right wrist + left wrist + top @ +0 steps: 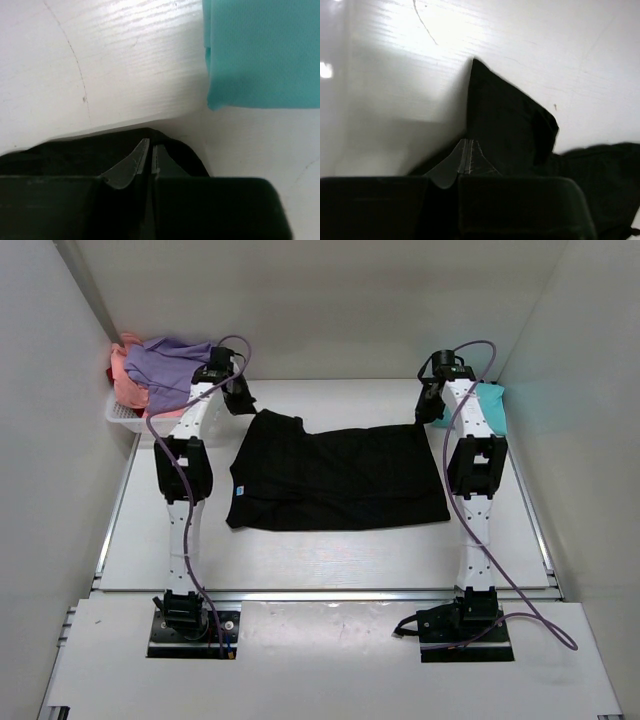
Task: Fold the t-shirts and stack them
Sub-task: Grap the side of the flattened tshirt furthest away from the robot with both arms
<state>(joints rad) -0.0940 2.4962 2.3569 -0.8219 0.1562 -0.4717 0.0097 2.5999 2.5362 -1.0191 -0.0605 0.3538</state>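
Note:
A black t-shirt (335, 475) lies spread flat across the middle of the table, its small blue label (240, 490) near the front left. My left gripper (240, 400) is at its far left sleeve, jaws closed on the black cloth (505, 125); the fingertips (466, 150) meet at the sleeve's edge. My right gripper (428, 412) is at the far right corner, jaws pinched on the shirt's edge (175, 145). A folded teal t-shirt (490, 405) lies just right of that gripper, and shows in the right wrist view (260, 50).
A white mesh basket (125, 418) at the far left corner holds lavender (170, 365), salmon-pink (125, 380) and red tees. White walls close in the table on the left, back and right. Both arm bases stand at the near edge.

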